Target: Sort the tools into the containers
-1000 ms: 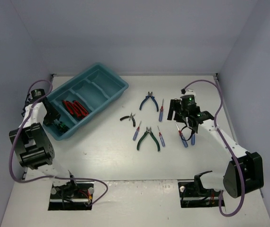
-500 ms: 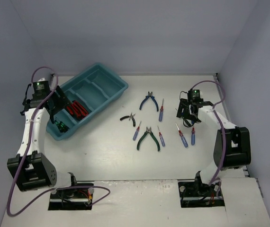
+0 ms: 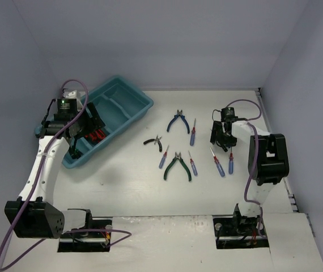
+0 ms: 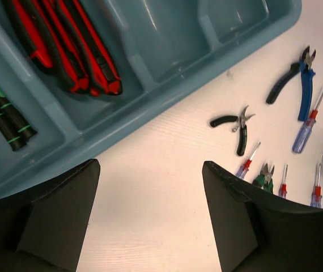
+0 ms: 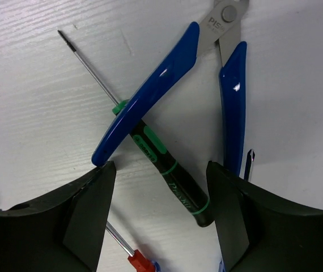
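The right claw (image 5: pixel 160 192) stands spread and empty, low over the table and well apart from the teal tray (image 3: pixel 145 103), at the end of the loose tools farthest from it. Its jaws straddle the handle of a black screwdriver with green bands (image 5: pixel 175 184). One handle of the blue-handled pliers (image 5: pixel 150 93) lies across that screwdriver's shaft and ends just beside one finger. The tip of another screwdriver (image 5: pixel 250 157) sits just beside the other finger.

The left claw (image 4: pixel 150 215) is also spread and empty, and hangs over the tray's long edge on the side facing the loose tools. Inside the tray, red-handled cutters (image 4: pixel 71 51) fill one long compartment and green-marked drivers (image 4: pixel 3 116) lie in the next. The small black pliers (image 4: pixel 236 126) are the loose tool nearest the tray.

The main risk is on the right. If the jaws pinch here, they will likely catch the pliers handle along with the screwdriver. A lift would then drag or flip the pliers, or the thin round handle could twist free and fall among its neighbours. On the left, a low sweep toward the black pliers could knock the tray's wall and shift it.
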